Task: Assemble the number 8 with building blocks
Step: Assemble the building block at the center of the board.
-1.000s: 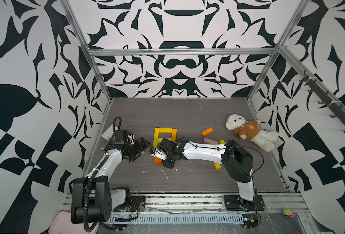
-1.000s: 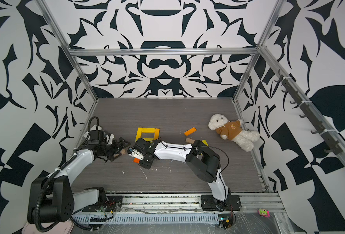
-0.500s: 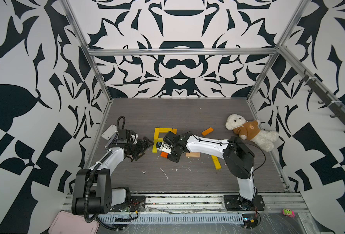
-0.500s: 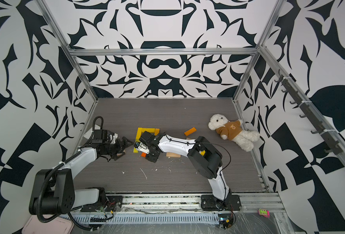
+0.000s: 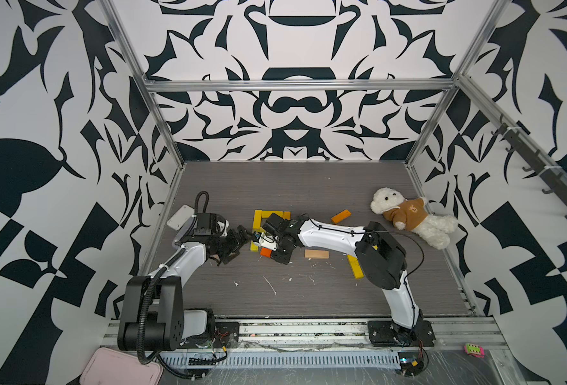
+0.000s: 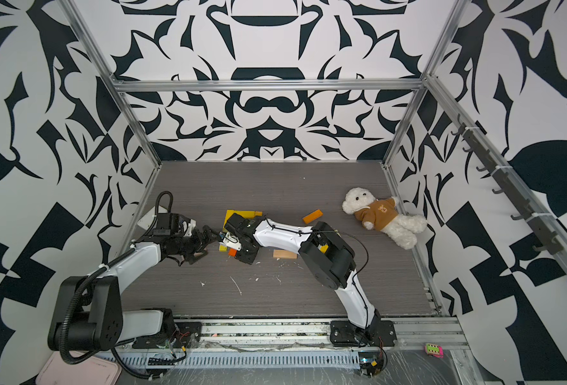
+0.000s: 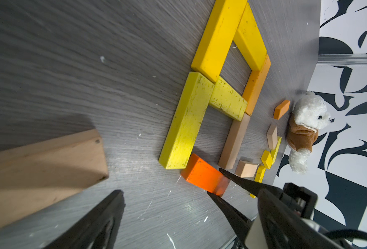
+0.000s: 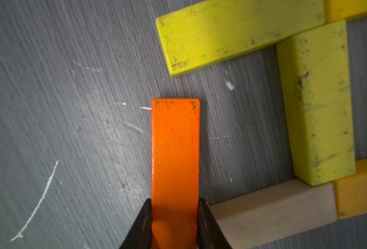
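The building blocks form a partial figure (image 7: 221,92) on the grey table: a closed loop of yellow and orange planks, with a yellow-green plank (image 7: 184,122) and a tan plank (image 7: 234,142) running on from it. My right gripper (image 8: 175,202) is shut on a bright orange block (image 8: 175,148) at the open end between those two planks. In both top views this orange block (image 5: 265,252) (image 6: 231,252) shows under the right gripper (image 5: 270,246). My left gripper (image 5: 239,243) stands open just left of the figure, holding nothing. A tan plank (image 7: 38,168) lies close beside it.
Loose blocks lie right of the figure: an orange one (image 5: 340,216), a tan one (image 5: 316,254) and a yellow one (image 5: 355,266) partly under the right arm. A teddy bear (image 5: 408,216) lies at the right wall. A white flat case (image 5: 180,216) leans at the left wall.
My right arm has swung toward the back, carrying the orange block from in front of the figure to its open near end. The left gripper shifted slightly to the right, still open.
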Robot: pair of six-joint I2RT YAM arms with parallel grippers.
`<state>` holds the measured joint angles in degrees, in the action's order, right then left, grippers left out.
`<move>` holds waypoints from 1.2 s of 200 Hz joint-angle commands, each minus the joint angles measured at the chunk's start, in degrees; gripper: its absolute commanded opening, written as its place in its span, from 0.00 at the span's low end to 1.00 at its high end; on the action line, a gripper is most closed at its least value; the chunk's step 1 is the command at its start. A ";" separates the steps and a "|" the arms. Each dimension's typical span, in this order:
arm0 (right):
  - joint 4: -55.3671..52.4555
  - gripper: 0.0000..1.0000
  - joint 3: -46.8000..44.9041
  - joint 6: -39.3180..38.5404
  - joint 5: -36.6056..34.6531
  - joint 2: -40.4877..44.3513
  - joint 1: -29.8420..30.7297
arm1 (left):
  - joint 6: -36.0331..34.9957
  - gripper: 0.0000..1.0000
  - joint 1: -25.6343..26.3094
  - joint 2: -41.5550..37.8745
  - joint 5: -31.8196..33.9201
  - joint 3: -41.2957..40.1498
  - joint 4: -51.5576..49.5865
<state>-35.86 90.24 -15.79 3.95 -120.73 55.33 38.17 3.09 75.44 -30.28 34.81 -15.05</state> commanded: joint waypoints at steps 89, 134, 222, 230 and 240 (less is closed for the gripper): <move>-2.12 0.24 6.23 -2.53 -0.42 -2.14 -0.45 | 0.62 0.99 0.47 0.57 -0.35 0.05 1.25; -2.33 0.30 6.68 -3.52 -0.87 -2.84 -0.48 | 0.67 0.99 0.51 0.60 -0.36 0.08 1.25; -3.61 0.33 9.25 -5.85 -2.44 -4.78 -0.21 | 0.96 0.99 0.71 0.50 -0.42 0.15 1.43; -3.67 0.33 9.34 -5.91 -2.45 -4.95 -0.21 | 0.97 0.99 0.77 0.58 -0.47 0.16 1.46; -3.74 0.33 9.43 -6.00 -2.45 -5.04 -0.19 | 0.97 0.99 0.85 0.72 -0.42 0.12 1.43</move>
<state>-40.47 97.56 -20.53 2.07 -124.84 54.54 39.35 3.07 75.61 -27.88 34.81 -13.91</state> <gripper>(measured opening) 0.327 0.992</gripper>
